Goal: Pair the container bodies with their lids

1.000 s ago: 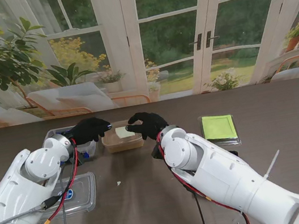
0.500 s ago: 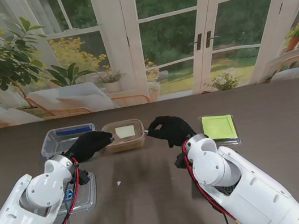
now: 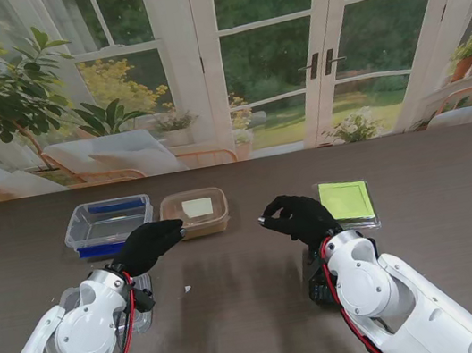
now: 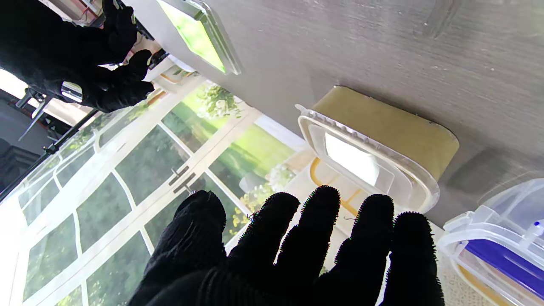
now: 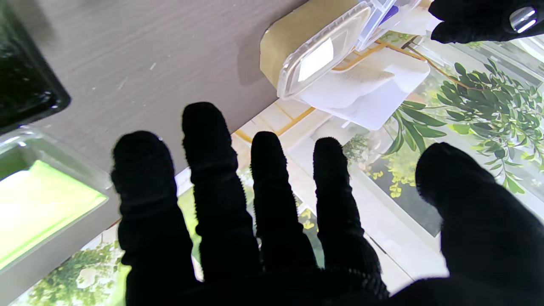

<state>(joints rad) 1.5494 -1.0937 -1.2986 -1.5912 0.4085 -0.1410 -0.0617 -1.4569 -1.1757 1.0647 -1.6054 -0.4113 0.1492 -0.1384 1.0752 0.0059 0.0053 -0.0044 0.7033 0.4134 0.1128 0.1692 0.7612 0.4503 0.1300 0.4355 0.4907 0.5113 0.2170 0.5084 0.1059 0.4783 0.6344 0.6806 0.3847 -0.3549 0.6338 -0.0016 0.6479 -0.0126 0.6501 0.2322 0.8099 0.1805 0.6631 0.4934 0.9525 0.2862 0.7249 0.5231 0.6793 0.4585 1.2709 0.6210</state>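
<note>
A brown container [image 3: 194,215] [image 4: 382,127] [image 5: 289,38] stands in the middle of the table with a clear lid [image 4: 365,163] [image 5: 323,55] bearing a white label on it. My left hand [image 3: 149,243] [image 4: 297,250] is open, a little nearer to me than the container and to its left, holding nothing. My right hand [image 3: 293,217] [image 5: 263,221] is open too, fingers loosely curled, to the container's right and clear of it. A clear container with a blue base [image 3: 108,225] [image 4: 501,246] stands left of the brown one.
A clear box with a green sheet [image 3: 346,201] [image 4: 195,34] [image 5: 38,199] lies to the right, past my right hand. A clear lid [image 3: 71,299] lies partly under my left arm. A black tray [image 5: 25,85] shows in the right wrist view.
Both hands have drawn back toward me from the brown container, which stays in place with its lid on. The blue-based container is now uncovered in the stand's view.
</note>
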